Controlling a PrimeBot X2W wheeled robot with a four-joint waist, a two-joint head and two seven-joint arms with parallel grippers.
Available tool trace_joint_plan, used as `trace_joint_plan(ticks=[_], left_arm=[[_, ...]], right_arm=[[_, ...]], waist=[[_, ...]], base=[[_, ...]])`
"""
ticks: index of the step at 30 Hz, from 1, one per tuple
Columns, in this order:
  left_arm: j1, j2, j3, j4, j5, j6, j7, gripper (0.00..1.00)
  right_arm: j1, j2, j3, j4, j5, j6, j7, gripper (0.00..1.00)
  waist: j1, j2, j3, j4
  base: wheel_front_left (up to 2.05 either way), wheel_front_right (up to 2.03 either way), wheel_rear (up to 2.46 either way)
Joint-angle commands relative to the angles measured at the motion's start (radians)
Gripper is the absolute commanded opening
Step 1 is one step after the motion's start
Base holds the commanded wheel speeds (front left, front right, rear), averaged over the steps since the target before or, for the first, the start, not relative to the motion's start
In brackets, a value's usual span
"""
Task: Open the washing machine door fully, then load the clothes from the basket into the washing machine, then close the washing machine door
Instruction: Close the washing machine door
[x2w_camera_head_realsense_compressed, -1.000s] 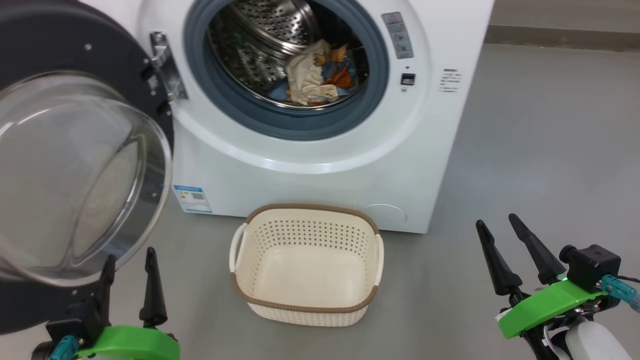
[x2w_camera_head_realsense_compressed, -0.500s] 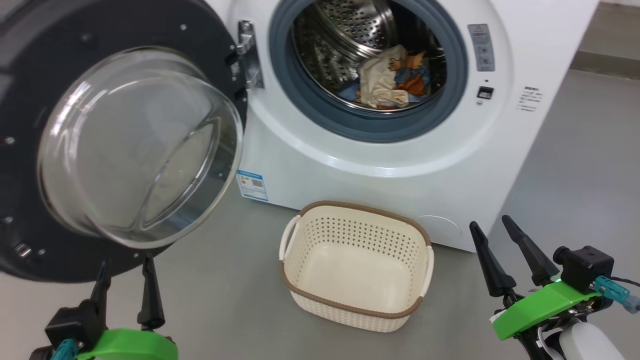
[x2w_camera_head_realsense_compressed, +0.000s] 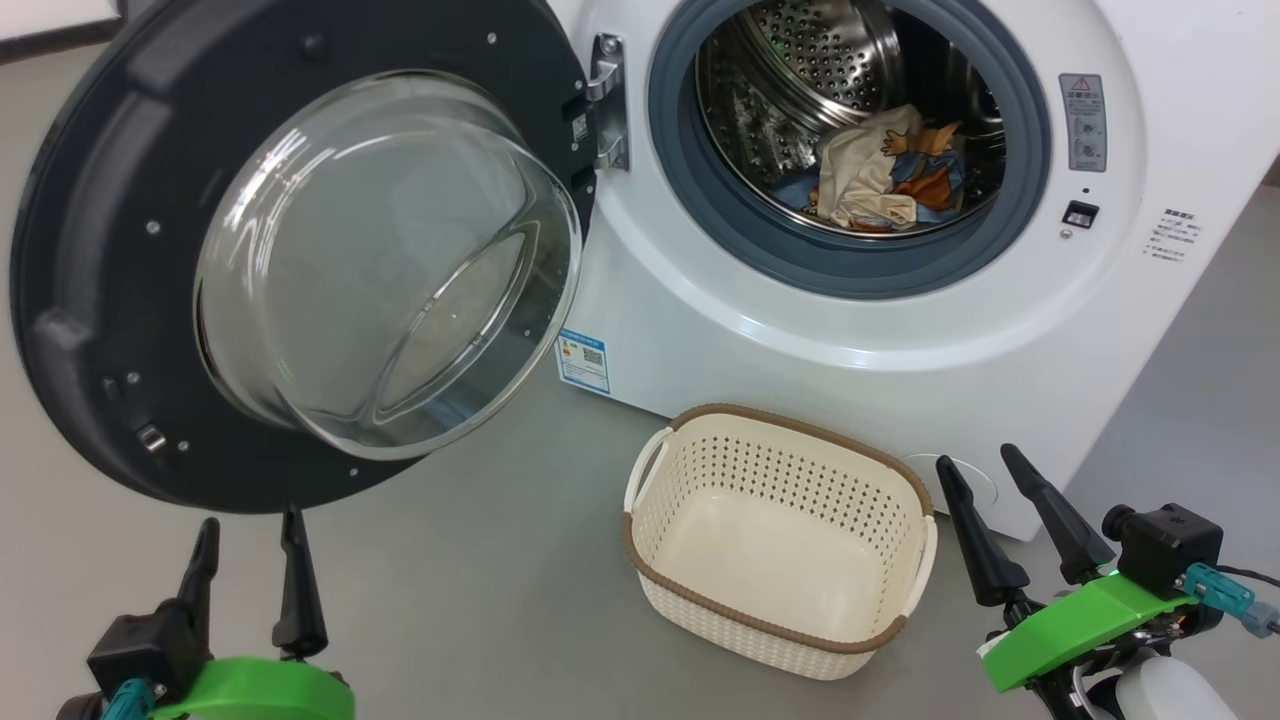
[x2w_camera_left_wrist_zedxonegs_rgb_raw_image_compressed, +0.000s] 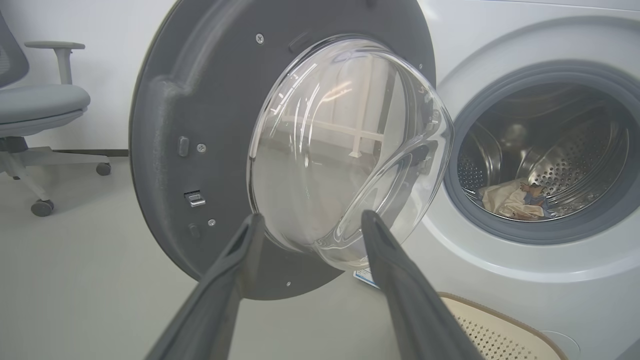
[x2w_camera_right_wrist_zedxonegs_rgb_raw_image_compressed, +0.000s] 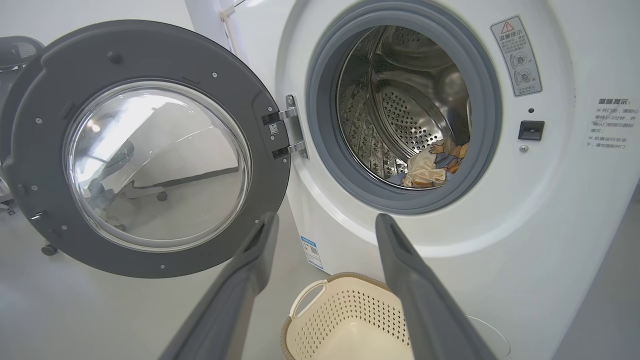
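You have the washing machine door (x2w_camera_head_realsense_compressed: 90, 250) swung wide open at the upper left of the head view. Its inner face is turned toward you, and the glass bowl window (x2w_camera_head_realsense_compressed: 390, 260) bulges out of the dark ring. It hangs from the metal hinge (x2w_camera_head_realsense_compressed: 610, 100) at the left edge of the washing machine (x2w_camera_head_realsense_compressed: 780, 340), which takes up the upper right.

The clothes (x2w_camera_head_realsense_compressed: 880, 175) lie inside the steel drum (x2w_camera_head_realsense_compressed: 800, 60) as a cream and blue heap with orange print, low and to the right behind the grey gasket (x2w_camera_head_realsense_compressed: 700, 200).

The basket (x2w_camera_head_realsense_compressed: 790, 470) sits on the grey floor (x2w_camera_head_realsense_compressed: 480, 600) at lower centre, just in front of the machine, with its bare cream bottom showing.

Your left gripper (x2w_camera_head_realsense_compressed: 250, 518) is at the lower left with its fingers spread and nothing between them. The tips point up, just under the door's lower edge — in the left wrist view the glass bowl shows between them. Your right gripper (x2w_camera_head_realsense_compressed: 975, 455) is at the lower right, also spread and empty, just right of the basket.

An office chair (x2w_camera_left_wrist_zedxonegs_rgb_raw_image_compressed: 40, 100) stands at the far left of the left wrist view.
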Motion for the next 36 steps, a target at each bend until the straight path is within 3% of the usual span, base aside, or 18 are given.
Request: trace_joint_plan(ticks=[1, 36], left_arm=[[-0.010, 0.012, 0.033, -0.032, 0.005, 0.007, -0.004, 1.00], [-0.012, 0.012, 0.037, -0.050, 0.002, 0.010, -0.004, 1.00]], right_arm=[[-0.003, -0.004, 0.020, -0.021, -0.008, 0.001, -0.008, 1.00], [-0.006, -0.014, 0.027, -0.028, -0.001, 0.001, -0.008, 1.00]], waist=[[0.0000, 0.0000, 0.002, 0.012], [0.0000, 0.0000, 0.019, -0.001]], base=[[0.00, 0.00, 0.00], [0.00, 0.00, 0.00]])
